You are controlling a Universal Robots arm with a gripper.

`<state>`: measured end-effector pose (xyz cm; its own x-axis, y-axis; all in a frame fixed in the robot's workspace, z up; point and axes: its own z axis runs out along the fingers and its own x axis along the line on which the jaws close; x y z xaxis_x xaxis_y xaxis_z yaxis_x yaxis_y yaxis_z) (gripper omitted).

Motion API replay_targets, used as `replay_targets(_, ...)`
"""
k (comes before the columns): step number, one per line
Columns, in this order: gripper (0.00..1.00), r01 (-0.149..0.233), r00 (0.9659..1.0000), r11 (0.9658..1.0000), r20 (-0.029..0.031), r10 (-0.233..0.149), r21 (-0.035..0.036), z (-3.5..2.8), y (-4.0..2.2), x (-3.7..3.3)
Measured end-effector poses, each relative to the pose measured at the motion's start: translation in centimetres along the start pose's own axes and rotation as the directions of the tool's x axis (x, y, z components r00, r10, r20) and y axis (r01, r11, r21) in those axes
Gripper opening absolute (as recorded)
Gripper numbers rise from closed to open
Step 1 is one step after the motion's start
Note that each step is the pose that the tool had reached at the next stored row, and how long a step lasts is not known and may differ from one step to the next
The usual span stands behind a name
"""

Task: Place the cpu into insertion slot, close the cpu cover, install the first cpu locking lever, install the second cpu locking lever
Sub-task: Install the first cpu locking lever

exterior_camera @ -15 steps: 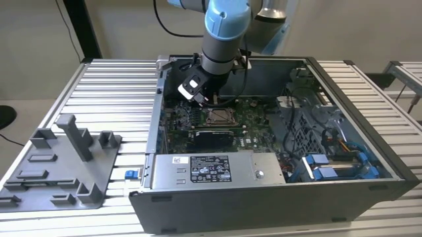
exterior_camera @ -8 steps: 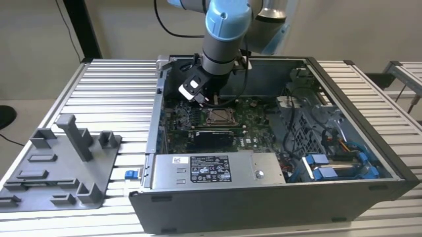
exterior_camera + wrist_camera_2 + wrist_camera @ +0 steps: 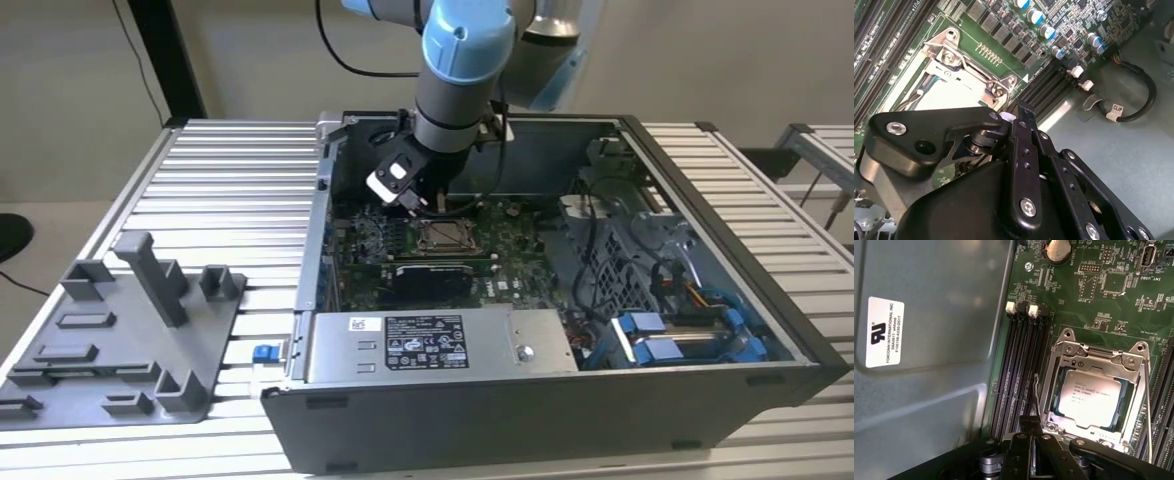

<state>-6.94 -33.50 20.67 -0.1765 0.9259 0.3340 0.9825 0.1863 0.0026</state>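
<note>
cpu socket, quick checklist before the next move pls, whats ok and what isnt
1. cpu lies flat and square in the cover opening: ok
2. cpu cover is down over the cpu: ok
3. lever by the memory slots is latched: not ok
4. opposite lever is latched: cannot tell
5. gripper is close to the lever by the memory slots: ok
6. gripper is clear of the memory slots: cannot tell

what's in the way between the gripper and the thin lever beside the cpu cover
Nothing visible. In the first wrist view the gripper is right at the lever, which stands up at the edge of the closed cover; the memory slots lie on its other side.
</note>
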Motion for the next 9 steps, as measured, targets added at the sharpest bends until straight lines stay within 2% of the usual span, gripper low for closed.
replay_targets(9,0.00,0.000,1.0000,1.0000,0.0000,0.000,0.0001,0.08,0.72,-0.17)
